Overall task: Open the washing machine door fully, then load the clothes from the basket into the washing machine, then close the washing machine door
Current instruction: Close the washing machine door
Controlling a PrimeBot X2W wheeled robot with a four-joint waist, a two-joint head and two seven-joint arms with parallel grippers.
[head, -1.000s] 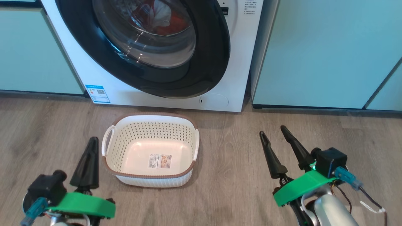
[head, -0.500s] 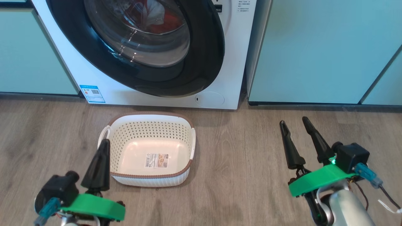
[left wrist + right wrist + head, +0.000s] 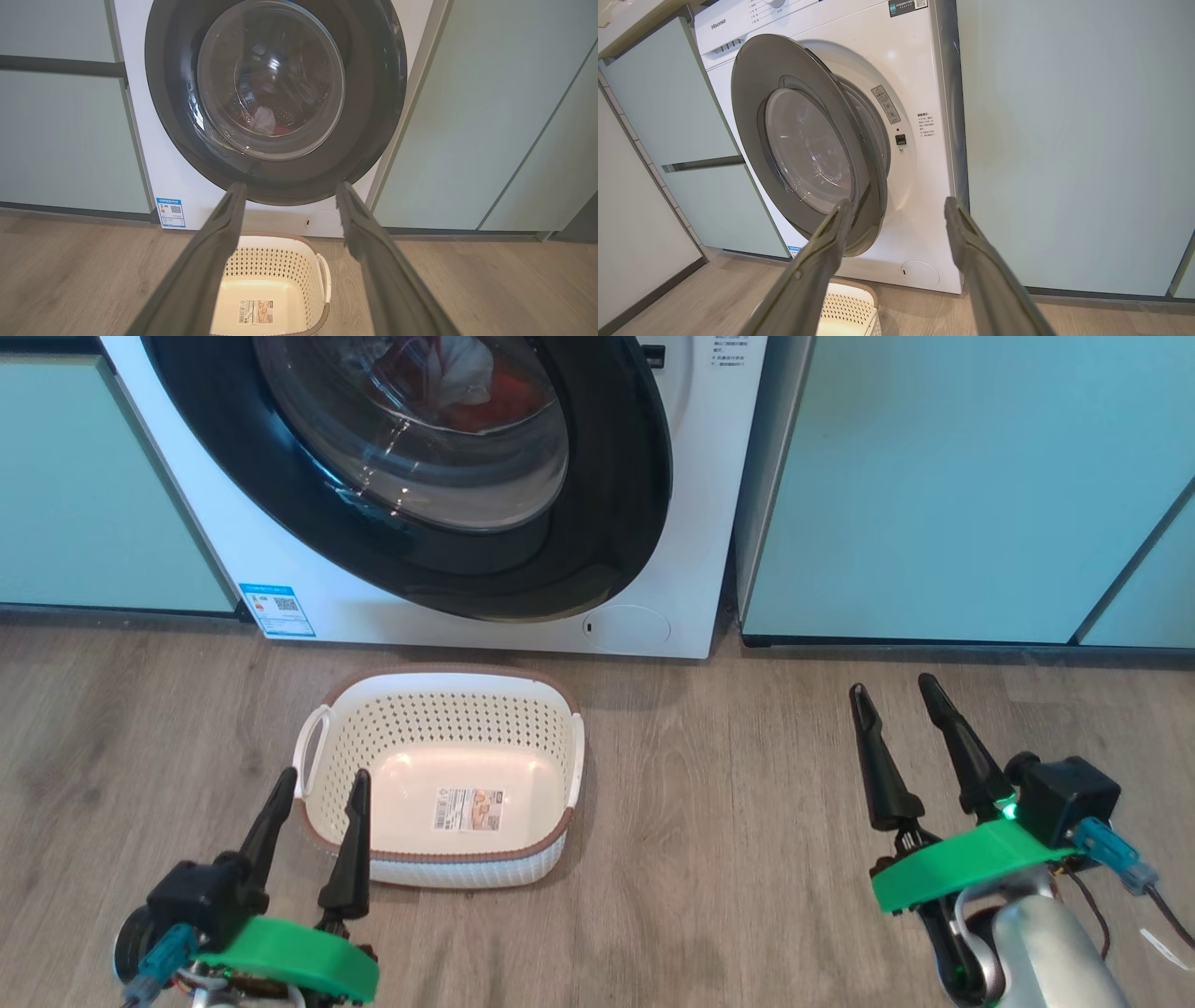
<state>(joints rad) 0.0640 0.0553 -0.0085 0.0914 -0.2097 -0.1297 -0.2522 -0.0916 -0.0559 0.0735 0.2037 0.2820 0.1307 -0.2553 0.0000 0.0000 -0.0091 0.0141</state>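
Note:
The washing machine (image 3: 280, 555) stands at the top of the head view. In the right wrist view the washing machine door (image 3: 808, 144) stands ajar, its right edge swung out from the front. The black-rimmed door (image 3: 616, 476) has a glass bowl, and through it the red and white clothes (image 3: 485, 392) lie in the drum (image 3: 264, 122). The basket (image 3: 448, 723) sits on the floor before the machine, holding just its paper label. My left gripper (image 3: 322, 779) is open by the basket's near left corner. My right gripper (image 3: 892, 686) is open over bare floor to the right.
Pale teal cabinets (image 3: 934, 476) flank the machine on both sides. Wood-look floor (image 3: 709, 784) stretches between the basket and my right gripper. A blue sticker (image 3: 277, 609) and a round flap (image 3: 627, 627) mark the machine's base.
My left gripper's fingers, pressed together before, have spread apart, and the gripper has shifted right toward the basket. The head view itself has shifted a little.

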